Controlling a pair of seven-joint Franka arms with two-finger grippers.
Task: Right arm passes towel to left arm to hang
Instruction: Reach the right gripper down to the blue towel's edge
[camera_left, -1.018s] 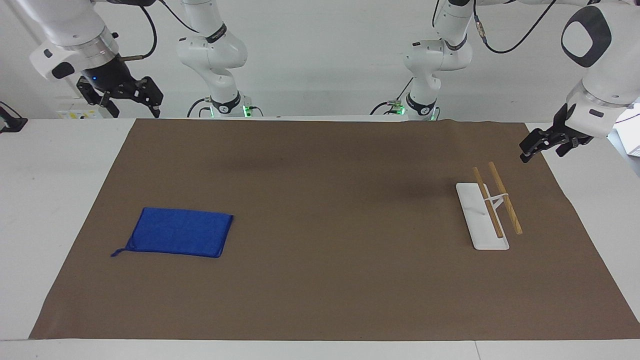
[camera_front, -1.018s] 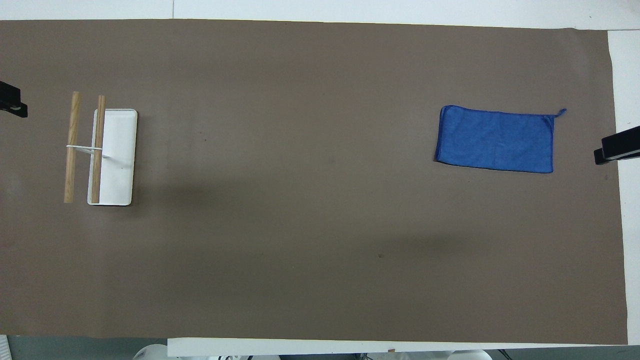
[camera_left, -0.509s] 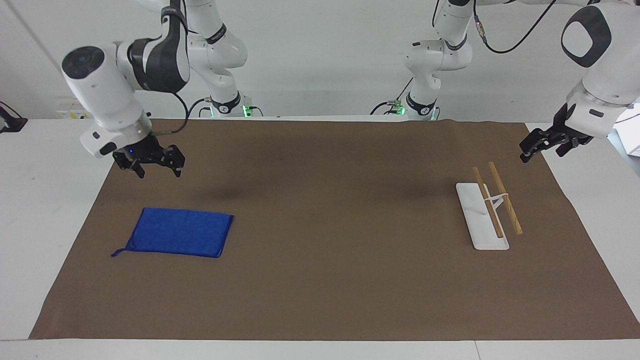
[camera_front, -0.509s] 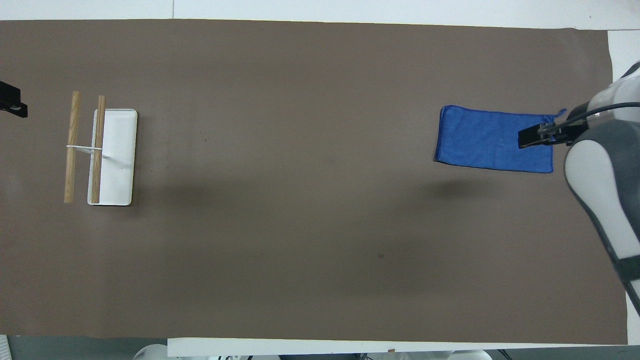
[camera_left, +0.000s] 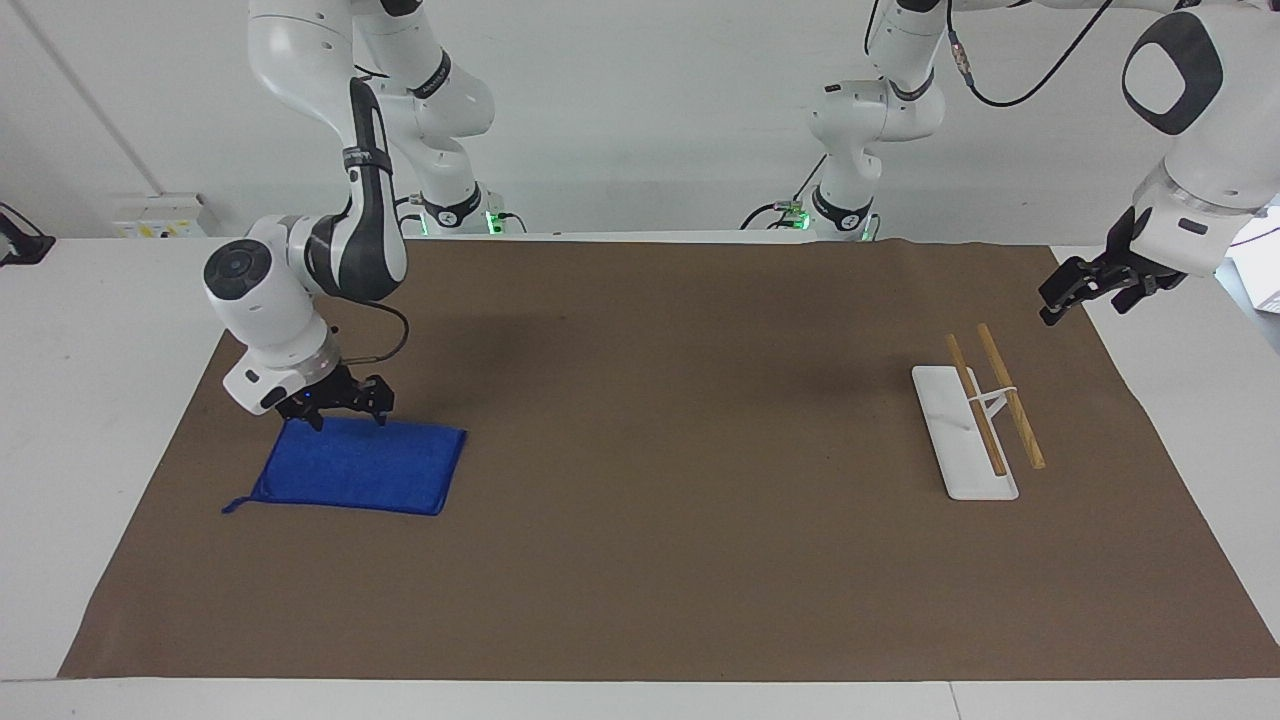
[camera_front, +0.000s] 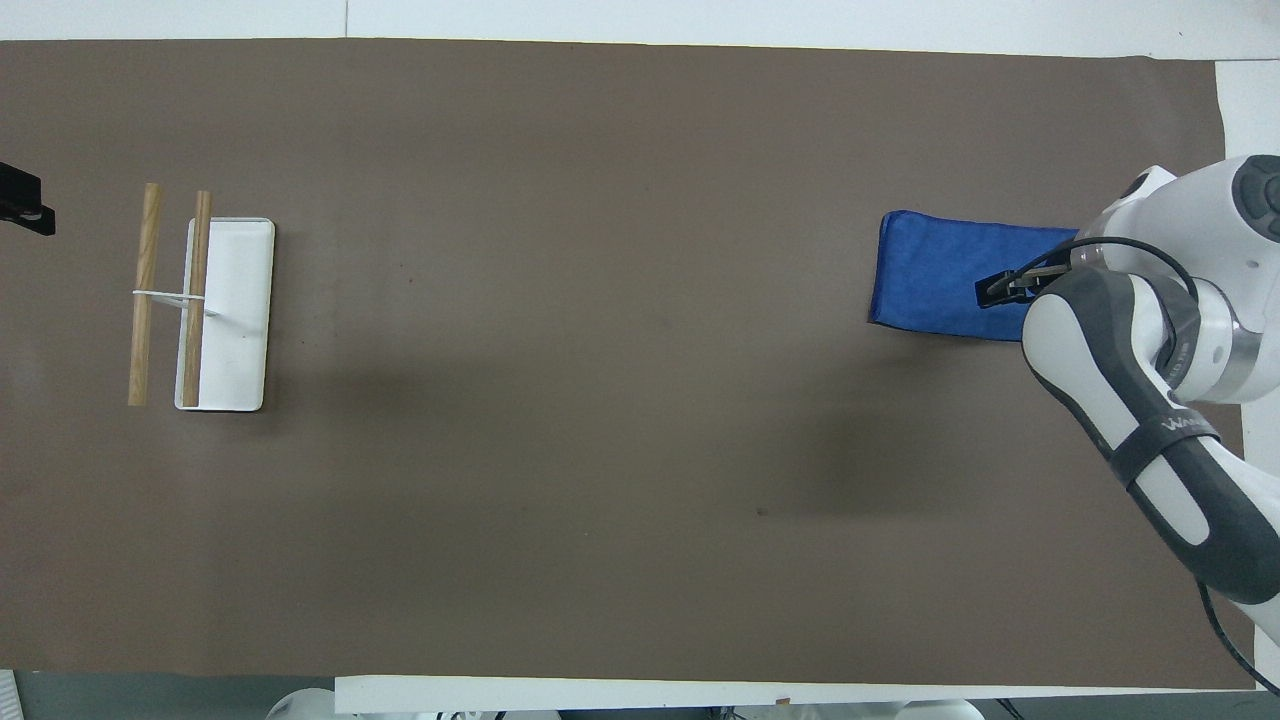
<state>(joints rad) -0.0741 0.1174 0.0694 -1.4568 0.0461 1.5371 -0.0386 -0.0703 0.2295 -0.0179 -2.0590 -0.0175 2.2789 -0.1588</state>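
Step in hand, by the look of it: the pickup, first of the chain. Nothing lifted yet, nothing passed, nothing hung.

Towel flat on the brown mat, toward the right arm's end of the table, loop corner pointing away from the robots. Right tool low over the towel's edge nearer to the robots, wide open, fingertips down at the cloth or just above it; cannot tell which. No fold pinched, nothing gripped. In the overhead view, much of that end of the towel hidden under the right arm's wrist.

Left tool waiting in the air toward the left arm's end, open and empty, above the mat's edge and not far from the rack. Rack standing on the mat, well apart from the towel: white base, two wooden bars raised on a thin white stand, both bars bare.

Next move, as a judgement: press the last bit down, close on the near edge, catch enough cloth for a firm hold. Then lift clear of the mat and carry toward the middle of the table, leaving a free hanging edge for the left tool to take. Risk: too shallow a pinch on thin, limp cloth, and a slip on the way up.
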